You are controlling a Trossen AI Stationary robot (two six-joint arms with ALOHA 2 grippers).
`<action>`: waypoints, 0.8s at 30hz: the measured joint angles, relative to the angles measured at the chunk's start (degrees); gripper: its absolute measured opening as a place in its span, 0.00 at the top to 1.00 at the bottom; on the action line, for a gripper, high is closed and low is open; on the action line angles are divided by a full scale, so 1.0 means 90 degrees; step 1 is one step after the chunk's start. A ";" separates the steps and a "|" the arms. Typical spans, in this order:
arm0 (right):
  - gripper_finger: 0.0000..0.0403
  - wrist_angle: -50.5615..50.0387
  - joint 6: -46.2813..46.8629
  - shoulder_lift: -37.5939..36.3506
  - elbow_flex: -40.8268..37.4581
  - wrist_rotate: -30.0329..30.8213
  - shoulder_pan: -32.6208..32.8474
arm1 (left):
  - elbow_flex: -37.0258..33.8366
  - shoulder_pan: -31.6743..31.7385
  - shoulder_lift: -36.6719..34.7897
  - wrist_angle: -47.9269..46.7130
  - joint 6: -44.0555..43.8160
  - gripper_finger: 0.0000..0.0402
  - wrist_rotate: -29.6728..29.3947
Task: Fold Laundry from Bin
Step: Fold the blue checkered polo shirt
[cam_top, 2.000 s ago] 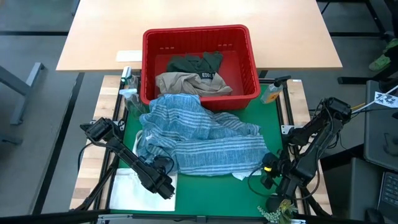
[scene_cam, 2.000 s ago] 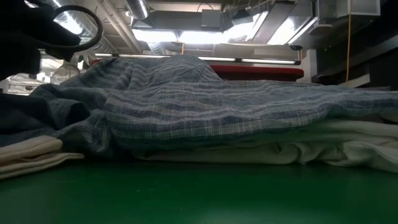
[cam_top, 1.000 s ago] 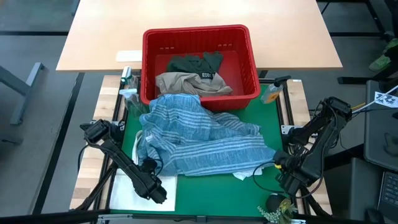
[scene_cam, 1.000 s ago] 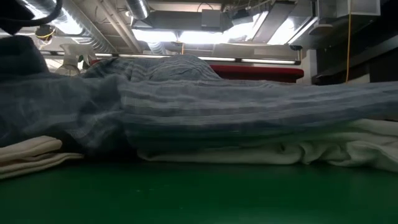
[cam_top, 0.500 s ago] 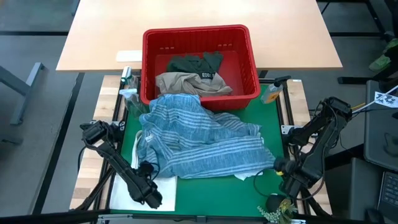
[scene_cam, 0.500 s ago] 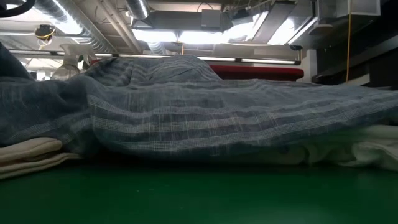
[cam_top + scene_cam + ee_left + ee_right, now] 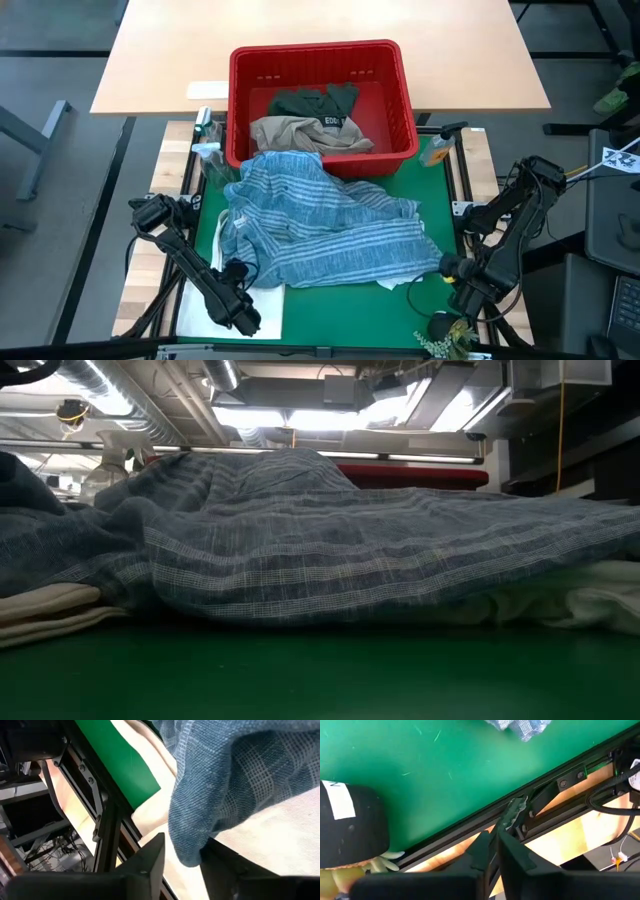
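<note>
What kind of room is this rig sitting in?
Probably a lab or industrial workshop: bare ceiling ducts and strip lights overhead, and a green work mat on a metal frame beside a plain wooden table.

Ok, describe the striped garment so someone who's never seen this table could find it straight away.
Start at the red bin at the far side of the green mat. Just in front of it, spread rumpled over the mat's middle with one edge lapping up against the bin's front wall, lies the striped garment. It is the only blue-and-white striped cloth; the tan and dark green pieces sit inside the bin.
</note>
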 joint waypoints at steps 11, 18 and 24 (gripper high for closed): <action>0.65 -0.0050 -0.0308 -0.0001 -0.0002 0.0467 -0.0005 | 0.0089 -0.0157 0.0007 0.0449 0.0122 0.60 -0.0112; 0.63 -0.0136 -0.1536 -0.0076 0.0268 0.0782 -0.0309 | 0.0720 -0.0537 0.0007 0.0454 0.0149 0.62 -0.0530; 0.63 -0.0226 -0.3268 -0.0100 0.0742 0.2598 -0.0979 | 0.1120 -0.0756 0.0007 0.0476 -0.0248 0.62 -0.1690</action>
